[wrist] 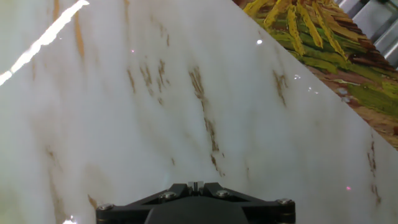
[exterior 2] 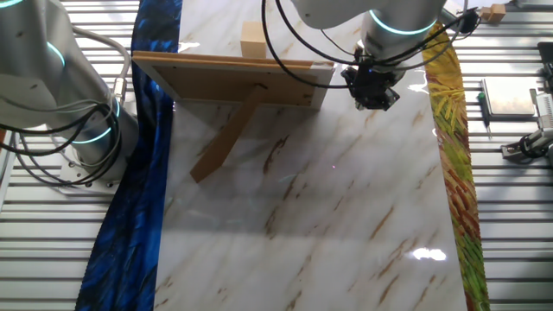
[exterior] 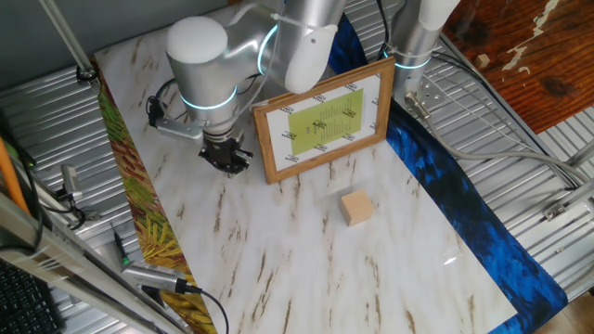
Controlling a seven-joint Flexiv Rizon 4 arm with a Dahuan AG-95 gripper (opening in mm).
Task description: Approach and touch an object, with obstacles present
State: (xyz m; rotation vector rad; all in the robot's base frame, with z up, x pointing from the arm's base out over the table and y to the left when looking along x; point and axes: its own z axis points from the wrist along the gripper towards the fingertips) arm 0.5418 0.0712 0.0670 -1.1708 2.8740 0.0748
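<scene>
The small tan wooden cube (exterior: 355, 208) lies on the marble tabletop in front of the framed picture (exterior: 324, 121), which stands upright on its prop. In the other fixed view only the cube's top (exterior 2: 252, 40) shows above the back of the frame (exterior 2: 229, 79). My gripper (exterior: 226, 160) hangs low over the marble just left of the frame's left end, well away from the cube. It also shows in the other fixed view (exterior 2: 371, 93). In the hand view the fingers (wrist: 196, 185) are pressed together with nothing between them, and bare marble lies ahead, with the yellow-green patterned strip at the top right.
A yellow-green patterned strip (exterior: 139, 213) runs along one side of the marble (exterior: 278, 250) and a blue cloth (exterior: 464, 204) along the other. My own arm's base (exterior 2: 52, 95) stands beside the blue cloth. Cables and tools (exterior: 153, 278) lie off the board.
</scene>
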